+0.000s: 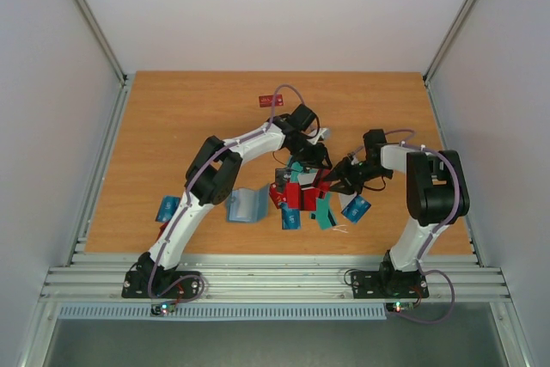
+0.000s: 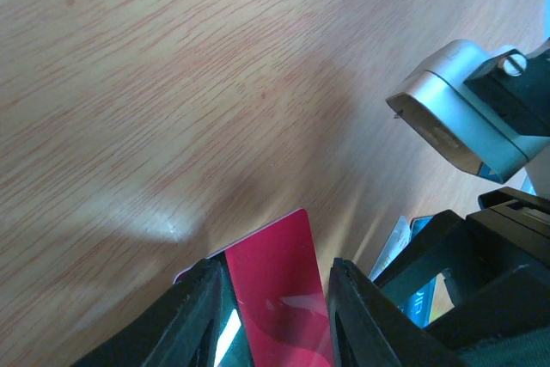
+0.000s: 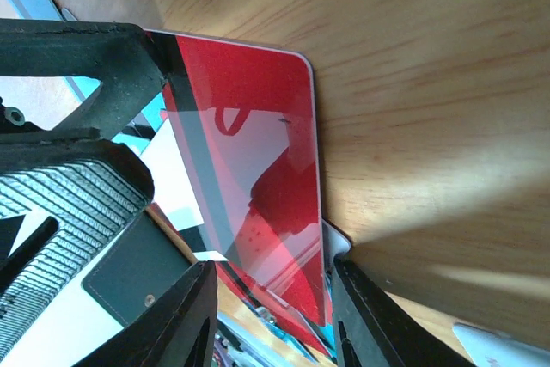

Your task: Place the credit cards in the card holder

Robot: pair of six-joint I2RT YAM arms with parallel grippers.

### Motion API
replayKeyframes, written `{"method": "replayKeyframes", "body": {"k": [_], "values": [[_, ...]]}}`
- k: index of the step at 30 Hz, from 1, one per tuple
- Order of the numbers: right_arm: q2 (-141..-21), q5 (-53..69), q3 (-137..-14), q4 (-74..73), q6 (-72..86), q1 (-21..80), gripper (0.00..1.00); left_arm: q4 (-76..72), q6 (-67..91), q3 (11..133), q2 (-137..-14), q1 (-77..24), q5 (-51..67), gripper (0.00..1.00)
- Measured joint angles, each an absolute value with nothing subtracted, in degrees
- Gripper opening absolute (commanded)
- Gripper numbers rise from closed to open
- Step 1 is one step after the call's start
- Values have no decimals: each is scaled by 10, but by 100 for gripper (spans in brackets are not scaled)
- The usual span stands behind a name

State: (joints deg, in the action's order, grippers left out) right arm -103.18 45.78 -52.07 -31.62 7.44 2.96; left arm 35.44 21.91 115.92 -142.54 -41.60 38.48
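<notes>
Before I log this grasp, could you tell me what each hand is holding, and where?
Left hand and right hand each pinch a red card by its opposite edges; possibly the same card.

No word, number or brand can be read anywhere. The red card point(image 3: 258, 126) carries only white shapes and a dark stripe. The white print on the teal card point(image 1: 290, 219) is too small to make out.
</notes>
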Motion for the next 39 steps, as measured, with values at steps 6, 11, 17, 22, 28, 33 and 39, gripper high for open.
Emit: {"method": "replayKeyframes", "body": {"k": [6, 11, 17, 22, 28, 33, 39], "values": [[-1037, 467, -520, -306, 86, 30, 37, 335, 227, 1146, -1423, -414, 395, 37], [-1039, 479, -515, -290, 96, 29, 35, 316, 237, 1131, -1418, -414, 398, 37], [-1041, 486, -510, -272, 107, 29, 27, 289, 249, 1107, -1409, -412, 406, 37], [-1043, 487, -509, -259, 115, 29, 25, 268, 258, 1089, -1403, -411, 414, 37], [-1044, 489, -506, -239, 126, 29, 25, 232, 281, 1055, -1391, -411, 430, 37], [-1044, 488, -506, -238, 128, 29, 26, 226, 297, 1040, -1380, -410, 427, 42], [-1044, 483, -506, -238, 127, 29, 26, 277, 301, 1040, -1361, -403, 413, 49]]}}
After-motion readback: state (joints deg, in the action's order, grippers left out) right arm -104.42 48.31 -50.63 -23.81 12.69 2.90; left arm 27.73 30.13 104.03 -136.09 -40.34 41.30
